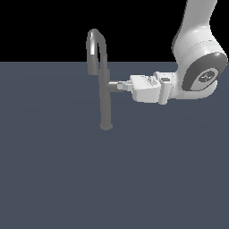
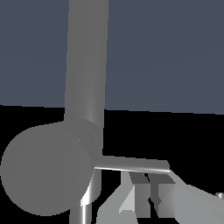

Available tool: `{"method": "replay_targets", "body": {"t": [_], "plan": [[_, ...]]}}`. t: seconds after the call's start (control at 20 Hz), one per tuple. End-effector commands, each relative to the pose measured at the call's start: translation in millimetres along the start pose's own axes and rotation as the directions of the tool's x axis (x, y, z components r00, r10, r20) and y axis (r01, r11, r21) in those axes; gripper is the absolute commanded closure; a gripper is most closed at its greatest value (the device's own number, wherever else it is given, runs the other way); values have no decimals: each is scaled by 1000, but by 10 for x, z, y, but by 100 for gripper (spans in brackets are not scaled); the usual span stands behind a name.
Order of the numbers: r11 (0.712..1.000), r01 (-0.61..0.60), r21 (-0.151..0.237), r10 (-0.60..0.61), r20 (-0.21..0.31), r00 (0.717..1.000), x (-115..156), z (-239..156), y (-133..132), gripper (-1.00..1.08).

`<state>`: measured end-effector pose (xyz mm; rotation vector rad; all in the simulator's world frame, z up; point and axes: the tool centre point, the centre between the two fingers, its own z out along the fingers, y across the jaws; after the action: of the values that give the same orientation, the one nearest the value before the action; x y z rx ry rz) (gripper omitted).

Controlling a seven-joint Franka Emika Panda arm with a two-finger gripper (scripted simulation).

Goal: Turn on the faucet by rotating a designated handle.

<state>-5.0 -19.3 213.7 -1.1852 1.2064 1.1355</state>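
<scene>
Closest to the wrist camera we see the handle [image 2: 48, 168], its round stub end filling the lower left of the view and its thin rod running toward the tool [image 2: 146, 192]. We judge the turn should sweep around the stub's axis, keeping steady contact. The faucet [image 1: 104, 96] stands on the floor [image 1: 112, 179], left of the arm. The tool [image 1: 121, 86] meets the handle [image 1: 115, 84]; we cannot tell its opening.

Flat dark blue-grey floor [image 1: 53, 179], plain, no markings. Only the faucet [image 1: 105, 103] stands on it, upright, base touching surface approx. mid-scene, a bit toward exterior view's left.
</scene>
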Motion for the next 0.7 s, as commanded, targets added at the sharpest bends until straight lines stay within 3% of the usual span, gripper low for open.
{"method": "replay_targets", "body": {"t": [0.0, 0.05, 0.6, 0.65], "plan": [[999, -42, 3, 42, -1, 999, 286, -1, 101, 108], [1000, -3, 0, 3, 1, 1000, 45, -1, 11, 108], [999, -43, 3, 43, -1, 999, 582, -1, -31, 108], [1000, 21, -10, -21, 9, 1000, 190, -9, -121, 108]]}}
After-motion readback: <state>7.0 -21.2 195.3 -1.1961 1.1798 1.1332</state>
